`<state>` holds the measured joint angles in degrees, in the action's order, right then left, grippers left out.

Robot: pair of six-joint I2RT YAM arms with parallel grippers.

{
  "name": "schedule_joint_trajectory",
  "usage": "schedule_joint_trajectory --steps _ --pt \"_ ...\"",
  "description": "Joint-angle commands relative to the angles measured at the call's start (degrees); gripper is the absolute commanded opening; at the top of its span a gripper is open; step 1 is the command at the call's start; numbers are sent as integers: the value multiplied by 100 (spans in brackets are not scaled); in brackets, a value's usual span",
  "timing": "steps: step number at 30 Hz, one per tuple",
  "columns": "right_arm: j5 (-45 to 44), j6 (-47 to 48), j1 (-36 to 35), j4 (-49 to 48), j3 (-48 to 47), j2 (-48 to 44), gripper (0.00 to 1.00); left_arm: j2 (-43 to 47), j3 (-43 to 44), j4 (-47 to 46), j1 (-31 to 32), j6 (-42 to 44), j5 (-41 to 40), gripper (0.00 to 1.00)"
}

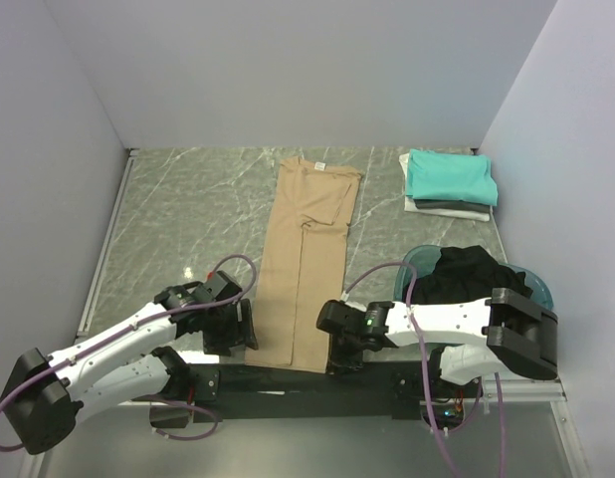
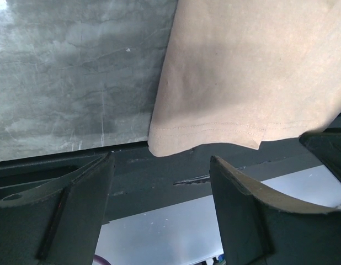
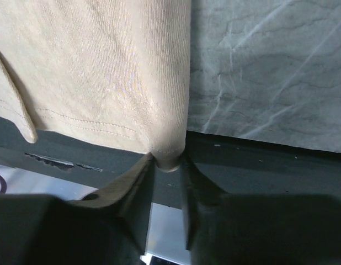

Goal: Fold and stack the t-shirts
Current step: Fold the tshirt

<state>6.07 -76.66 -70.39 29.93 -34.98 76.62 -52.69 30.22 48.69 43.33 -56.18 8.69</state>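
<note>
You have folded shirts point(image 1: 449, 182) stacked at two o'clock, teal on top. The tan shirt point(image 1: 307, 264) lies mid-surface as a long strip, not yet folded crosswise. Your right end effector point(image 3: 168, 163) is closing on its near hem corner, and the left end effector point(image 2: 159, 171) hangs spread by the other corner. A black shirt point(image 1: 467, 269) waits in the basin point(image 1: 542, 289) at four o'clock.

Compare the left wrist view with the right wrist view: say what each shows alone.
Left wrist only: the left gripper open, a hem corner of the tan shirt lying free ahead of it. Right wrist only: the right gripper closing on the other hem corner. Both: the stitched hem, the marbled table and the dark strip at its edge.
</note>
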Motion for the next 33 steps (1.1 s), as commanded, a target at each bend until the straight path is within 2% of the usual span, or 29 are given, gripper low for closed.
schedule_joint_trajectory --steps 1,6,9,11,15,18,33 --pt "-193 -86 -80 -181 71 90 30 118 -42 -114 123 55 -122 75" --pt "-202 -59 -89 -102 53 143 13 118 -16 0 377 -191 -447 73" --pt "-176 -94 -106 -119 88 152 11 92 -7 53 518 -305 -578 71" --pt "-185 -86 -124 -84 79 152 10 57 -24 53 624 -402 -640 68" --pt "-229 -86 -133 12 18 125 10 -154 -60 1 799 -508 -676 54" --pt "-237 -121 -133 30 26 81 9 -207 -121 -87 852 -534 -623 47" --pt "-299 -305 -203 91 -96 -7 9 -602 -165 -421 905 -543 -587 46"
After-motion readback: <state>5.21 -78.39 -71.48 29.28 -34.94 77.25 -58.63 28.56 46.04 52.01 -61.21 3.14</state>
